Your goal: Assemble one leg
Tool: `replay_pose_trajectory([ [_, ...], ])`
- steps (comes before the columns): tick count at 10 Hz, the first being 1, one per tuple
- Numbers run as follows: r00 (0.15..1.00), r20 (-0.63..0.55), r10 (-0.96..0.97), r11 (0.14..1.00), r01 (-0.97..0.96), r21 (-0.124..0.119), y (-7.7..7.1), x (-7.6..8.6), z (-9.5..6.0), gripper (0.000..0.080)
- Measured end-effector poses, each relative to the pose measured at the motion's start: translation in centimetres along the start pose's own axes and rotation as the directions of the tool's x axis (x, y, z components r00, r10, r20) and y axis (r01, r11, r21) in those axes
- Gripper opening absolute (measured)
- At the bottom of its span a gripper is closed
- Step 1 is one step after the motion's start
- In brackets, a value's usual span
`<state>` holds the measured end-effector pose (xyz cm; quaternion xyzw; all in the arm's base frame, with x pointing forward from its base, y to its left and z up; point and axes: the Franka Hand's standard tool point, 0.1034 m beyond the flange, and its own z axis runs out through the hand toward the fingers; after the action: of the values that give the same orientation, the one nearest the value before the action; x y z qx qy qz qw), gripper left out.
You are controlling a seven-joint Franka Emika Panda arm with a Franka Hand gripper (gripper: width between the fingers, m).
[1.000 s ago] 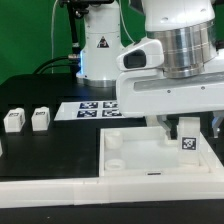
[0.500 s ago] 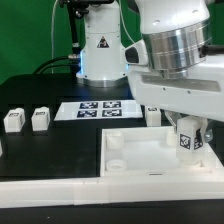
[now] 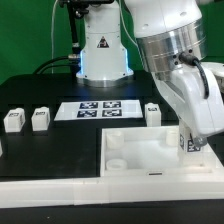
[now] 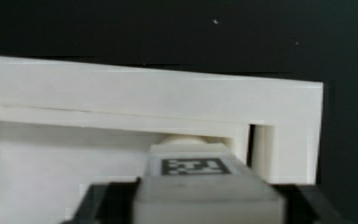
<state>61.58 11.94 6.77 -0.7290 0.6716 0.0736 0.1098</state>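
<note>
1 leg (image 3: 186, 142) was clamped between the fingers of the gripper (image 4: 197, 207), and most of the risk hung on how squarely it met the square piece (image 3: 140, 165). The arm leaned over noticeably in the exterior view, so the leg probably sat off vertical. Pressed down like that, it could have caught on the rim of a corner hole and jammed, or twisted in the grip instead of seating. How much of the leg the pads covered was not clear from the wrist view, so a sideways load might have let it slip. A hard push at an angle could also have nudged the square piece across the table (image 3: 40, 90). The corner hole was hidden under the leg in both views. I cannot tell whether the tip had entered it or merely rested on the surface, and misjudging that seemed the likeliest cause of a bad seat. 1 loose leg (image 3: 153, 112) stood just behind the square piece, near the arm, and a wide swing might have knocked it over.

The held leg lay directly between the jaws, projecting beyond the fingertips, with a marker face showing in both views. It sat at the near corner of the square piece on the exterior view's right, just inside the raised wall, close to the piece's floor or touching it.
</note>
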Motion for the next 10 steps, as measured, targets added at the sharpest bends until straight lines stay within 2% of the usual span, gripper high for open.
replay_pose_trajectory([
  [1,1.000,0.000,-0.002,1.000,0.002,0.000,0.0,0.0,0.0,0.0434],
  [2,0.998,0.000,-0.057,0.998,0.057,0.000,0.0,0.0,0.0,0.0564],
  [3,0.983,-0.001,-0.183,0.983,0.183,-0.007,0.1,-0.2,0.1,0.0564],
  [4,0.930,-0.001,-0.368,0.930,0.368,-0.019,0.2,-0.3,0.0,0.0635],
  [6,0.789,-0.010,-0.615,0.788,0.614,-0.040,0.4,-1.0,0.0,0.0647],
  [7,0.743,-0.008,-0.669,0.742,0.669,-0.042,0.4,-0.8,0.0,0.0647],
  [8,0.659,-0.005,-0.752,0.659,0.751,-0.046,0.4,-0.6,0.0,0.0649],
  [9,0.543,0.001,-0.840,0.542,0.838,-0.062,0.5,-0.4,0.0,0.0649],
  [10,0.396,0.012,-0.918,0.392,0.914,-0.102,0.5,0.1,0.0,0.0649],
])
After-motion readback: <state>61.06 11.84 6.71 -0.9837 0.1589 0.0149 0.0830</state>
